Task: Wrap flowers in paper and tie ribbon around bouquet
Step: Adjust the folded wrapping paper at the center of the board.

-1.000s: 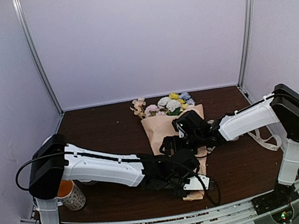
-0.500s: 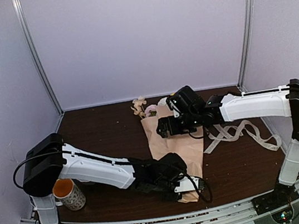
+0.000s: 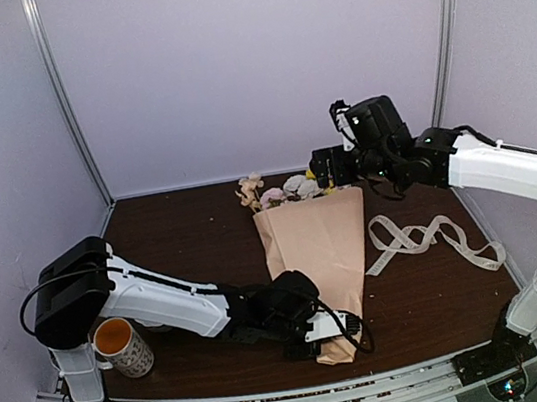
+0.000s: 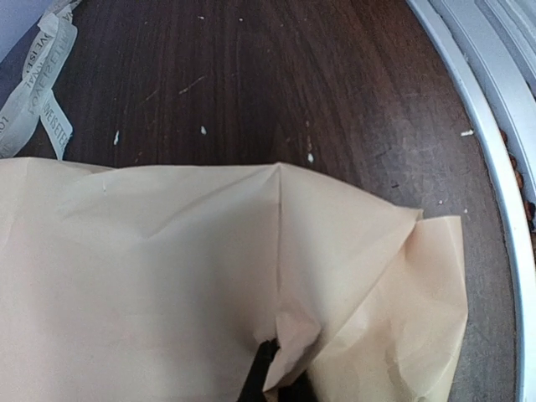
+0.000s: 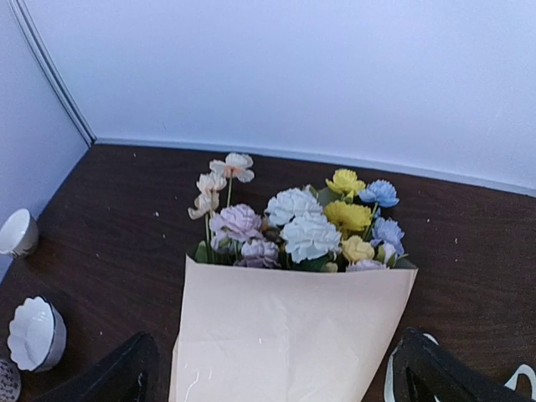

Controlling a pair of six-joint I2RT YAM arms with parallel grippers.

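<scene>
The bouquet lies on the dark table, a peach-tan paper [image 3: 317,244] cone with the pastel flowers [image 3: 292,188] sticking out of its wide far end. My left gripper [image 3: 338,340] is shut on the paper at the cone's narrow near end. In the left wrist view the dark fingertips [image 4: 266,368] pinch a fold of paper [image 4: 167,276]. My right gripper [image 3: 329,168] hangs open above the flower heads, holding nothing. In its wrist view the flowers [image 5: 310,230] and paper [image 5: 285,335] lie between the wide-apart fingers [image 5: 126,373]. The cream ribbon [image 3: 426,238] lies loose to the right of the cone.
A mug [image 3: 123,346] with an orange inside stands by the left arm's base. A white fluted bowl [image 5: 33,333] and a small white cup [image 5: 17,232] sit at the table's left. The metal rail [image 4: 494,167] runs along the near edge. Enclosure walls stand close behind and beside.
My right arm has risen and swung back from over the paper's middle to above the flower heads, uncovering the ribbon. My left gripper has shut on the cone's near end.
</scene>
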